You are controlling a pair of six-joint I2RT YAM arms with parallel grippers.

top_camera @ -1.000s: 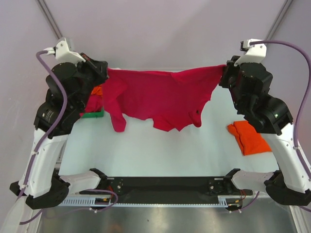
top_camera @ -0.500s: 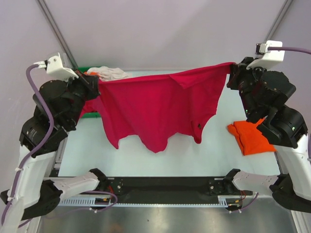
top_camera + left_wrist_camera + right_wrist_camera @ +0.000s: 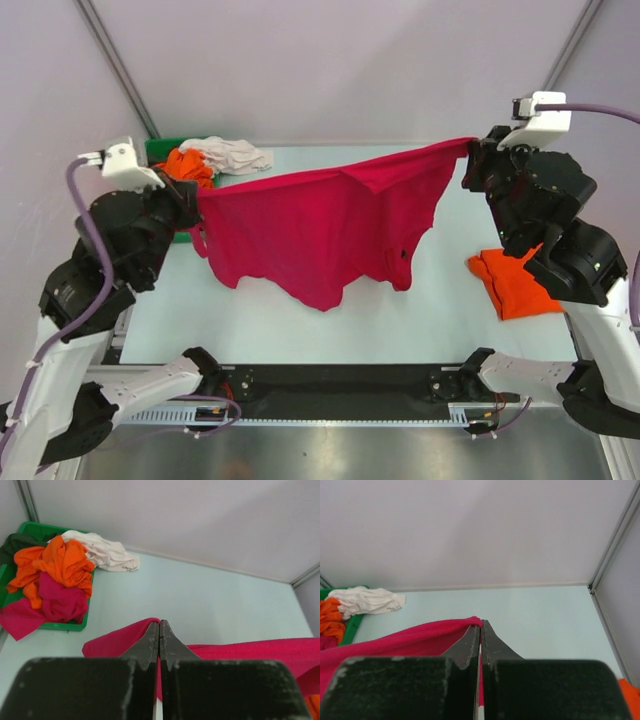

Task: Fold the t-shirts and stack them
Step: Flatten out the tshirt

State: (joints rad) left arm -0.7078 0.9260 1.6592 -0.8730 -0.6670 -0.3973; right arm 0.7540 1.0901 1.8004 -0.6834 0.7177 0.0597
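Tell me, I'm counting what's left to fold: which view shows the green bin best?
Left wrist: the green bin is unblocked, shirts heaped inside. Top external shows only a corner beside the left arm; right wrist, a green sliver.

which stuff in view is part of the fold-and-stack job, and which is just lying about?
Job:
- red t-shirt, hanging stretched between left claw and right claw, both shut on it
- orange t-shirt on the table, right side
- heap at the green bin: orange shirts, white shirt, magenta shirt, dark shirt

Lying about:
- green bin
- table
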